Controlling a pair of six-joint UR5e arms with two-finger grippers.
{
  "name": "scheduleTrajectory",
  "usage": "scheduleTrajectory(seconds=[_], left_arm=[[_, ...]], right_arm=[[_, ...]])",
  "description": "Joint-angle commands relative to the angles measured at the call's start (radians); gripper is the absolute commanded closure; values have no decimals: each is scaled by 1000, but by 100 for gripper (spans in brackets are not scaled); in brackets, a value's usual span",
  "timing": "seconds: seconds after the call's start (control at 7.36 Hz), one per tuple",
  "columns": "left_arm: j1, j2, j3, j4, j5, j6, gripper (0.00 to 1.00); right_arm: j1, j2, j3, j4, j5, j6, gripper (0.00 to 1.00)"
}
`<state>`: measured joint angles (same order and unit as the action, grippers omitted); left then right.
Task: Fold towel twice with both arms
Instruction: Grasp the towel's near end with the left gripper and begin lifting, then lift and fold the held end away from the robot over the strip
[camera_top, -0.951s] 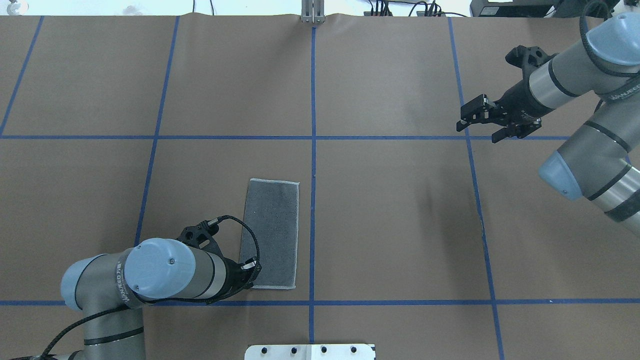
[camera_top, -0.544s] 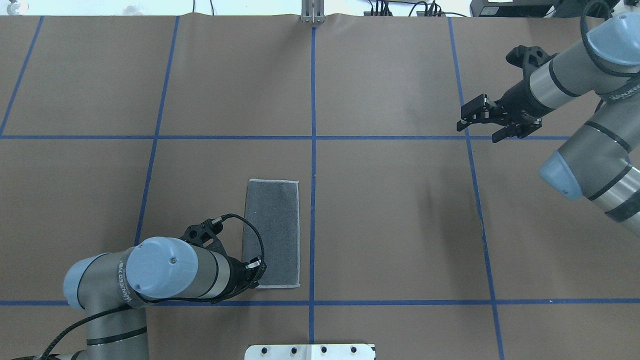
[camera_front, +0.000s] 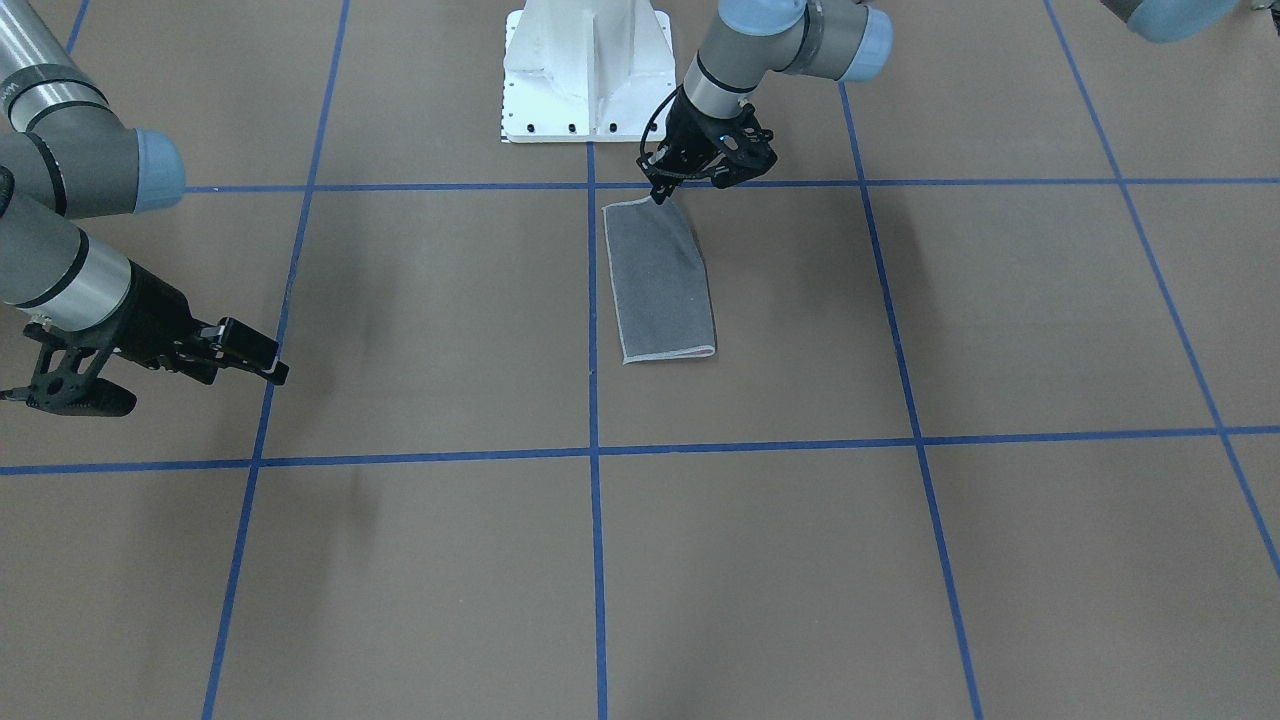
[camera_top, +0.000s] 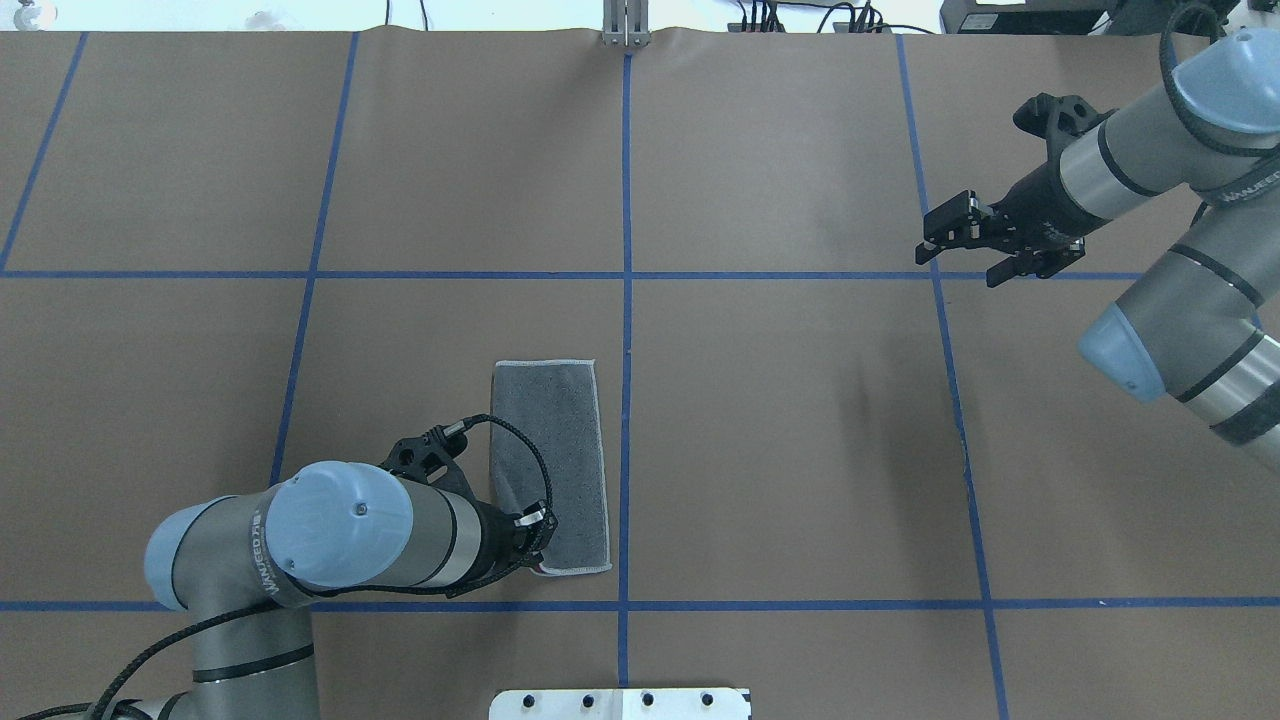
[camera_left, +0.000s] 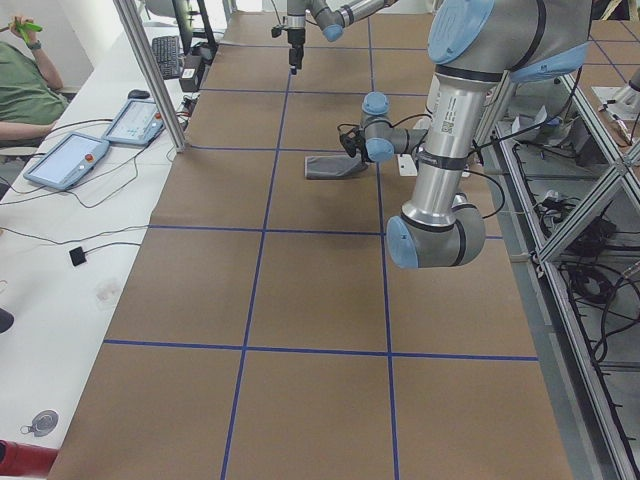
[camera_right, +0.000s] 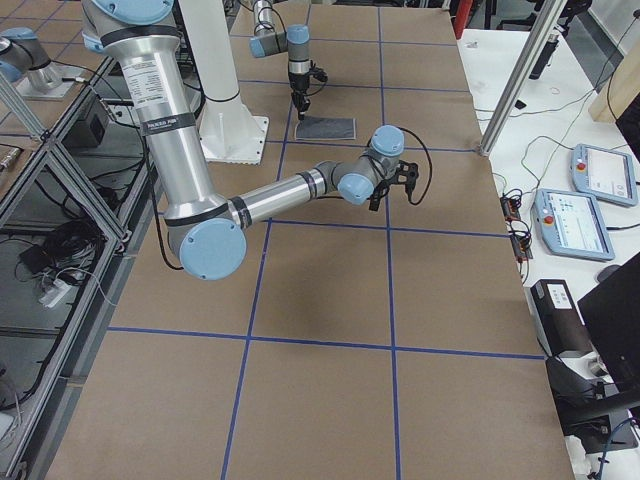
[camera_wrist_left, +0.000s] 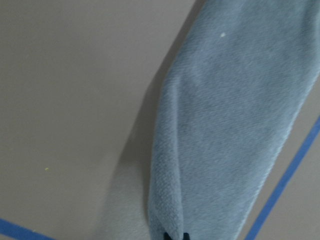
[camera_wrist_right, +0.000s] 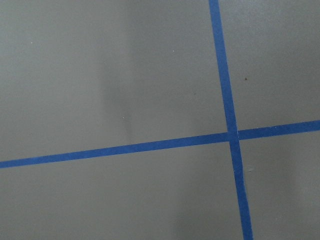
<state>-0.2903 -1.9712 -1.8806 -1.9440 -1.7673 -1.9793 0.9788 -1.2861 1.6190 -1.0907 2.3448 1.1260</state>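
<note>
The towel (camera_top: 555, 450) lies folded into a narrow strip, dark grey face up, left of the centre tape line; a pink edge shows at its far left corner. It also shows in the front view (camera_front: 660, 285) and fills the left wrist view (camera_wrist_left: 230, 125). My left gripper (camera_top: 537, 533) is shut on the towel's near left corner, which is raised a little off the table; the gripper shows in the front view (camera_front: 662, 192). My right gripper (camera_top: 960, 252) is open and empty, far to the right above a tape crossing, well away from the towel; it is also in the front view (camera_front: 200, 388).
The brown table (camera_top: 780, 430) carries a grid of blue tape lines (camera_top: 625, 300). The white bolted pedestal (camera_front: 585, 70) stands at the robot's edge, just nearer than the towel. The right wrist view shows only bare table and a tape crossing (camera_wrist_right: 231, 136).
My left gripper has moved right and a little farther away, taking the towel's near corner with it. The towel's near end has shifted right and now sits slanted. The right arm has barely moved.
</note>
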Motion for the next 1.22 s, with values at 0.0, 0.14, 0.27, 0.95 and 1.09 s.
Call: scheduleTrajectory(seconds=[0.0, 0.14, 0.27, 0.95, 1.09], left_arm=[[-73, -35, 23, -4, -3, 8, 100], [-105, -61, 59, -4, -6, 7, 100], [-140, -98, 101, -6, -8, 7, 100], [-246, -150, 204, -78, -46, 2, 100], [-257, -150, 207, -81, -47, 2, 100]], right_arm=[[0, -1, -4, 0, -1, 0, 0], [0, 1, -2, 0, -1, 0, 0], [-2, 1, -4, 0, -2, 0, 0], [-3, 7, -4, 0, -5, 0, 0], [-3, 8, -5, -2, -13, 0, 0]])
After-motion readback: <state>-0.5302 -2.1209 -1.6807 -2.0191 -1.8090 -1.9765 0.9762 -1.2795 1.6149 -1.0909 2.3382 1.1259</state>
